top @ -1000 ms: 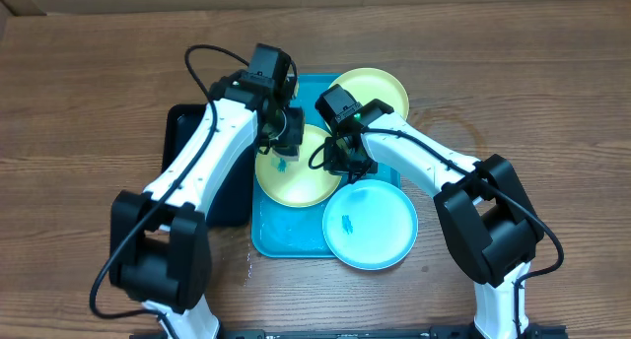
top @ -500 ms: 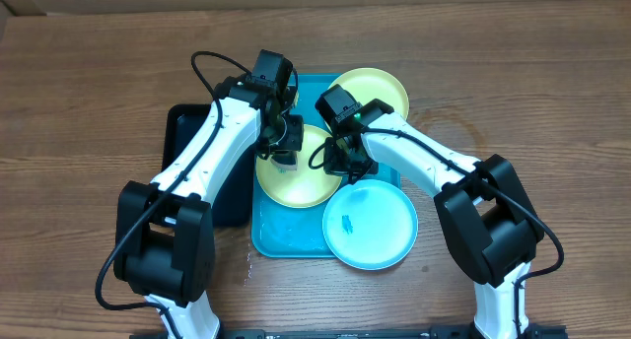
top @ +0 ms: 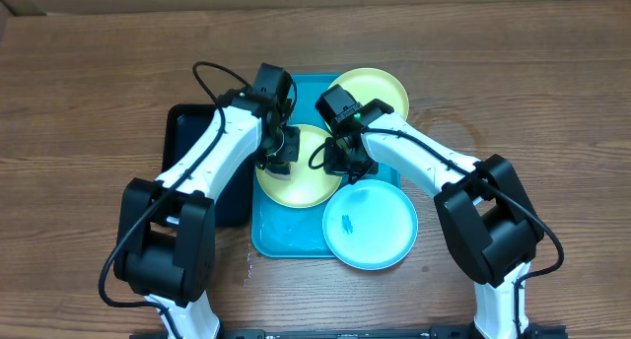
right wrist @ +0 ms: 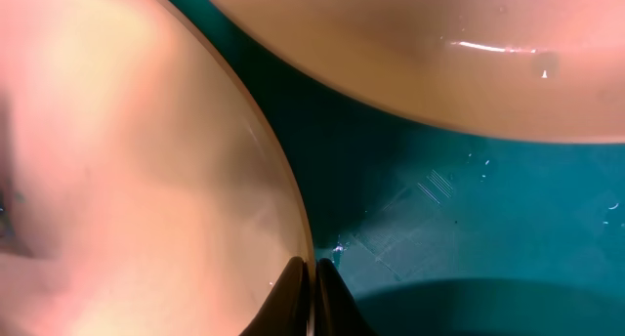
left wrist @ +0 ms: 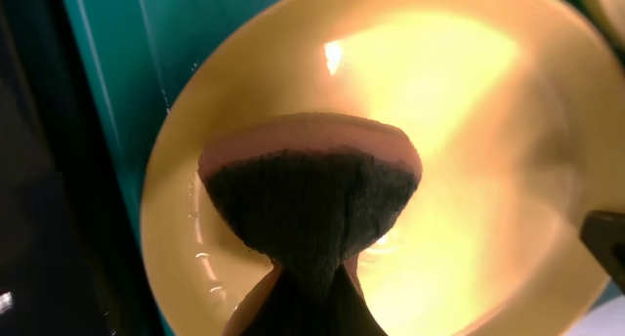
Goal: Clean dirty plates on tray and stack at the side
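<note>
Three plates lie on the turquoise tray point(top: 281, 238): a yellow-green plate point(top: 308, 181) in the middle, a second yellow-green plate point(top: 380, 88) at the back, and a light blue plate point(top: 380, 231) with a blue smudge at the front right. My left gripper point(top: 277, 162) is shut on a dark sponge point(left wrist: 311, 199), which presses on the middle plate point(left wrist: 469, 131). My right gripper point(top: 347, 169) is shut on that plate's right rim point(right wrist: 305, 240), with one finger above it and one below. In the right wrist view the middle plate point(right wrist: 127, 180) fills the left side.
A black tray point(top: 192, 171) lies left of the turquoise one, under my left arm. The back plate point(right wrist: 439, 53) overhangs the tray's far edge. The blue plate overhangs the tray's right edge onto the wooden table point(top: 552, 102).
My left gripper has lowered the sponge onto the blue smudge on the middle plate, which no longer shows. The right arm has not visibly moved.
</note>
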